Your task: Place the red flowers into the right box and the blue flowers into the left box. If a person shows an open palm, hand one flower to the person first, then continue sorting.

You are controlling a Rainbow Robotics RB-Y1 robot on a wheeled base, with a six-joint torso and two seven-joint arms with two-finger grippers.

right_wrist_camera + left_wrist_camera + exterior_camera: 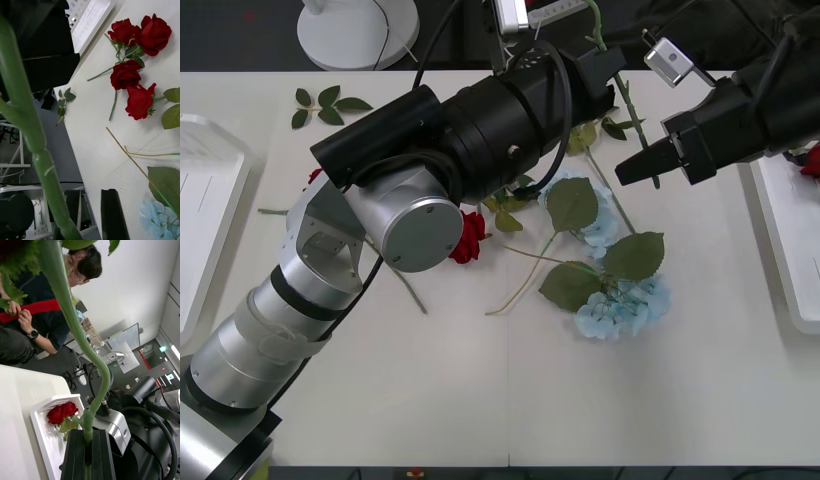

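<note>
My left gripper (605, 62) reaches over the table's far middle, its black fingers (77, 455) shut on the long green stem (71, 322) of a flower whose bloom is cut off at the frame edge. The stem (635, 110) runs down past my right gripper (638, 166), which is open, with the stem (35, 142) beside one finger (112, 215) and not touching it. Two blue flowers (620, 305) with broad leaves lie mid-table. Red flowers (125, 75) lie to the left of them, one (470, 238) beside my left arm. The right box (792, 270) holds red roses (60, 413). The left box (205, 215) stands at the left edge.
A loose leaf sprig (325, 103) lies at the back left of the table. A white round stand base (355, 30) sits behind the far edge. My left arm (410, 190) covers much of the table's left middle. The table's near edge is bare.
</note>
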